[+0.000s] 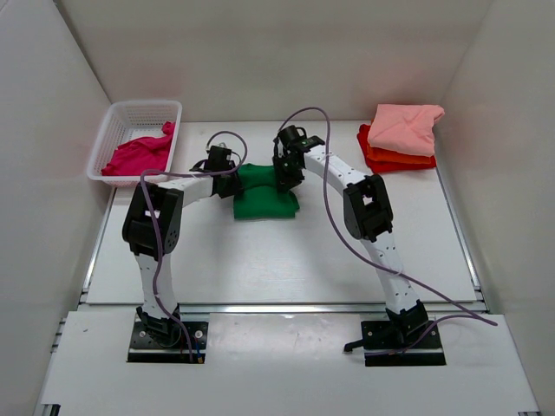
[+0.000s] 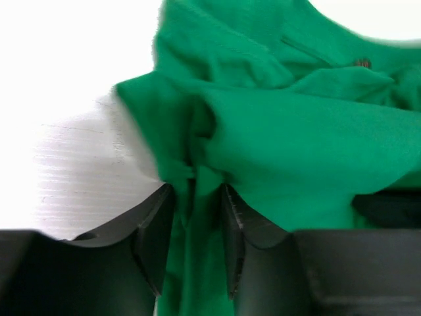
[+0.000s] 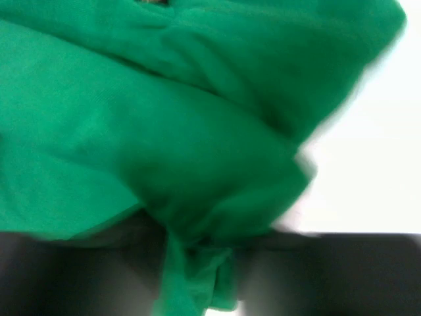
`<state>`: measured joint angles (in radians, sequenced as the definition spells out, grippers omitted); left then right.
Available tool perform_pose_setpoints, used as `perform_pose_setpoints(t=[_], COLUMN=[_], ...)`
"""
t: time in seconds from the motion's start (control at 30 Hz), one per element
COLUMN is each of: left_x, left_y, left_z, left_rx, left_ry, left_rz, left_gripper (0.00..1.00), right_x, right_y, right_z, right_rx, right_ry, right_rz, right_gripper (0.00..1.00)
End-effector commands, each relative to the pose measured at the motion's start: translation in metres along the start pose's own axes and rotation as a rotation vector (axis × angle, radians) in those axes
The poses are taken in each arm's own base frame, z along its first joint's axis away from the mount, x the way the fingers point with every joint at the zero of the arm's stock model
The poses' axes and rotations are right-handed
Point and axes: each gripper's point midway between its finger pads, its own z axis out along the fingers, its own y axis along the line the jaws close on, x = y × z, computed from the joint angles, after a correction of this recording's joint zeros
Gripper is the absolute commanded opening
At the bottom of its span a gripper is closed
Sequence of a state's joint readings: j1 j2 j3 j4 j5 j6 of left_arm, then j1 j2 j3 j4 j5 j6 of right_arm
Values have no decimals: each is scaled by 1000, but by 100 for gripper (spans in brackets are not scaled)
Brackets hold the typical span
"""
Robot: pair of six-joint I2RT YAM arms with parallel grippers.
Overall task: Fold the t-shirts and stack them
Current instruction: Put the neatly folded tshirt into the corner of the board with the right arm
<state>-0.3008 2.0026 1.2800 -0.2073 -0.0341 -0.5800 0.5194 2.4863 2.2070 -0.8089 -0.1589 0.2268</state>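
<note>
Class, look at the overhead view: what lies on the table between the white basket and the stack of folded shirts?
The green t-shirt, bunched up and gripped by the left gripper and the right gripper; the top external view shows it.

The top external camera looked down from above and behind the arm bases, far enough back to hold the whole tabletop (image 1: 286,260). The left wrist camera looked along the left tool (image 2: 195,217), the right wrist camera along the right tool (image 1: 285,180), both very near the green t-shirt (image 1: 260,202), which all three views shared.
</note>
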Motion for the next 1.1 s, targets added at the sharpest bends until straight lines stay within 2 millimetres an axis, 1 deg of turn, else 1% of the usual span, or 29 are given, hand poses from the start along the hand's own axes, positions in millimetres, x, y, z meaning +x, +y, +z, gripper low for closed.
perform_pose_setpoints(t=[0.0,0.03,0.07,0.1,0.13,0.23,0.27,0.3,0.33,0.37,0.4,0.47,0.5,0.53,0.57,0.6,0.63,0.67,0.7,0.77,0.8,0.87,0.9,0.93,0.97,1.0,1.03,1.07], left_x=[17,17,15,12,13,0,-4,-9,-16,-22,-28,-36,-38,-34,-37,-32,-35,-28,-30,-26,-24,-23,-24,-24,-26,-24,-26,-24], left_y=[8,6,6,3,5,3,2,-2,1,4,1,9,6,11,10,11,11,13,11,15,14,11,9,8,8,6,5,4], left_z=[-6,-7,-8,-12,-12,-24,-31,-41,-47,-56,-67,-83,-96,-103,-115,-117,-127,-128,-136,-146,-147,-157,-160,-162,-166,-166,-168,-169], left_rx=[-14,-8,-5,6,5,44,59,82,85,90,109,113,129,126,139,138,151,149,162,164,170,195,205,216,221,228,227,228], left_ry=[47,49,44,37,40,19,9,-4,-22,-41,-65,-100,-122,-129,-153,-153,-177,-172,-187,-207,-209,-233,-245,-254,-264,-261,-267,-267], left_rz=[-3,2,1,-1,-7,-26,-36,-37,-46,-53,-48,-61,-56,-45,-48,-48,-44,-33,-36,-37,-36,-40,-42,-41,-43,-41,-38,-33], left_gripper=[47,50,51,51,52,60,64,66,67,69,69,69,68,68,68,68,68,68,68,68,68,68,67,68,67,68,68,67], right_x=[67,64,60,47,36,-5,-17,-29,-41,-43,-53,-61,-69,-73,-77,-83,-89,-90,-96,-106,-109,-117,-121,-123,-124,-130,-126,-132], right_y=[-15,-12,-17,-14,-12,-5,-4,-7,-14,-13,-17,-26,-32,-40,-49,-54,-65,-74,-80,-106,-113,-143,-152,-169,-187,-204,-221,-236], right_z=[16,12,9,0,-7,-44,-58,-74,-86,-92,-106,-119,-132,-140,-150,-158,-166,-169,-180,-201,-206,-223,-227,-233,-234,-254,-244,-255], right_rx=[84,82,89,70,45,-69,-95,-121,-122,-135,-147,-139,-120,-78,-28,-7,34,56,77,140,156,205,215,241,265,305,321,339], right_ry=[225,210,194,150,114,-4,-41,-75,-110,-117,-150,-183,-220,-243,-269,-300,-333,-349,-385,-466,-485,-534,-546,-555,-547,-562,-534,-550], right_rz=[42,38,36,21,4,-39,-46,-52,-58,-71,-93,-100,-124,-127,-181,-195,-199,-203,-202,-194,-197,-174,-179,-167,-167,-178,-165,-169], right_gripper=[13,5,0,1,0,0,0,0,0,0,0,0,0,0,0,0,0,0,0,0,0,0,0,0,0,0,0,1])
